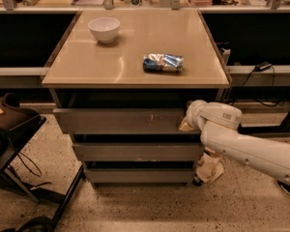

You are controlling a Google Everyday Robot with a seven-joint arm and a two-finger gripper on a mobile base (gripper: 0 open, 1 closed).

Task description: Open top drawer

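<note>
In the camera view I see the gripper at the right end of the top drawer, just under the tabletop, the drawer's long front running leftward from it; whether it has hold I cannot tell, and I judge the pull must come toward the camera.
</note>
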